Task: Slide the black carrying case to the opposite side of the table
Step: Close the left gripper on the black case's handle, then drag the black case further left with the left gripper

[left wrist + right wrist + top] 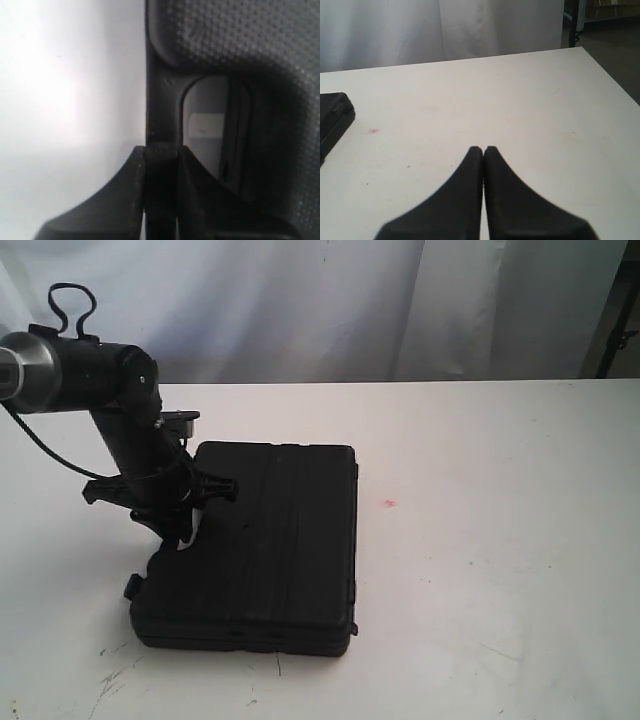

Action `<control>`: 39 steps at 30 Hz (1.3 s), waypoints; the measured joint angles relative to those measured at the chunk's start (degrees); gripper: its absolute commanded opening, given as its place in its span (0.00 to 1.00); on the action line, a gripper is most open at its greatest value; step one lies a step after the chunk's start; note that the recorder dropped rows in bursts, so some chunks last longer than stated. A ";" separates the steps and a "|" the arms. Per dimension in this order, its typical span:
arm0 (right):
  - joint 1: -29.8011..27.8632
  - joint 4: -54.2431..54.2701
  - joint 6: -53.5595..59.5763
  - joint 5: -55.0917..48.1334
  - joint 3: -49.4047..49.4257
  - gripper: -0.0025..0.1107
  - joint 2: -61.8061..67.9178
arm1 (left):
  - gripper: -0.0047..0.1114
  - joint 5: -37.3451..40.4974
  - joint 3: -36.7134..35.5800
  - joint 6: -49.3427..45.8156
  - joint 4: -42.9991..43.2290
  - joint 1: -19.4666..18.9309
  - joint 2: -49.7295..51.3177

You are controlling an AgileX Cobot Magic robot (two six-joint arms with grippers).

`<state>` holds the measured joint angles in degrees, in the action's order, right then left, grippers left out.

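While the case (pixel 265 550) lies flat on the table (pixel 500 540), lid up, the left gripper (pixel 161 150) is clamped on its handle bar (pixel 161 100). One finger sits on the bar's outer edge and the other inside the handle cutout (pixel 205 125). In the exterior view, the case's body spreads away from this gripper toward the middle of the table. The right gripper (pixel 483 149) hangs above the table with its fingertips pressed together on nothing. A corner of the case lies ahead of it and off to one side, well apart, with a small red dot (pixel 373 131) near that corner.
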<state>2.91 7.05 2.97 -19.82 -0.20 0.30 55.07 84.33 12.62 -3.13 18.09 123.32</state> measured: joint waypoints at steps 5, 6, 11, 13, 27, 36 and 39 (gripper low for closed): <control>0.00 0.00 0.00 0.00 0.00 0.02 0.00 | 0.04 3.65 -0.87 0.32 6.11 -3.65 -0.74; 0.00 0.00 0.00 0.00 0.00 0.02 0.00 | 0.04 4.08 -1.46 0.32 6.66 -4.73 -0.90; 0.00 0.00 0.00 0.00 0.00 0.02 0.00 | 0.04 4.41 -2.64 0.32 7.35 -6.76 -1.58; 0.00 0.00 0.00 0.00 0.00 0.02 0.00 | 0.04 4.52 -2.75 0.32 7.35 -7.64 -1.71; 0.00 0.00 0.00 0.00 0.00 0.02 0.00 | 0.04 3.97 -2.75 -1.89 9.56 -12.10 -1.71; 0.00 0.00 0.00 0.00 0.00 0.02 0.00 | 0.04 1.34 -2.75 -6.66 9.84 -12.70 -1.71; 0.00 0.00 0.00 0.00 0.00 0.02 0.00 | 0.04 1.10 -2.75 -7.36 9.84 -12.79 -1.71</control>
<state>2.91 7.05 2.97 -19.82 -0.20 0.30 56.17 81.58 5.26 6.71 5.30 121.61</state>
